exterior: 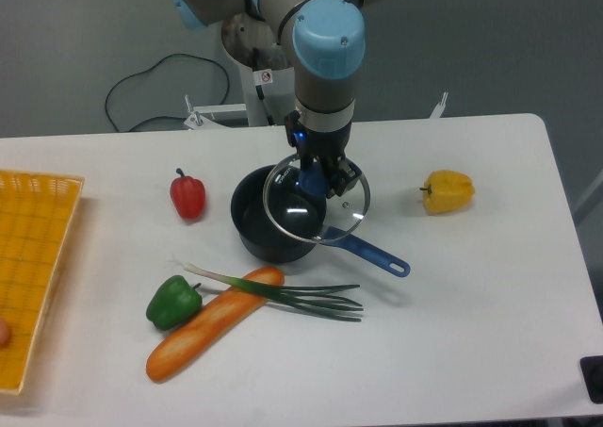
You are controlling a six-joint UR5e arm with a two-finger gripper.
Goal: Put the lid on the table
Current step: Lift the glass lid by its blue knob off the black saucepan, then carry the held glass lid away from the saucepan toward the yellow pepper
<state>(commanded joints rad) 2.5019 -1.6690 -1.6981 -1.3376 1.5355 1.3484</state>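
While nothing yet rests on the bare white stretch nearest the camera, the table point(471, 333) offers open space at the front right, which looks like the safest landing spot. A little further back lie a baguette point(212, 323), a green pepper point(173, 302) and a spring onion point(283, 293), all just in front of the saucepan point(273, 221), whose blue handle points to the right. At the left edge sits a yellow tray point(33, 257). Over the saucepan's right side hangs the lid point(316, 201), tilted and lifted clear of the rim, held at its knob by the gripper point(316, 170), whose fingers are clamped around that knob. Beyond the saucepan to the left stands a red pepper point(187, 194), and well off to the right a yellow pepper point(448, 191).

The risk, as I judge it, is the tilt: lowered as it hangs, the lid would strike on one edge and could slip or roll once released. Setting it down too close would catch the handle or the saucepan rim, leaving it propped rather than flat
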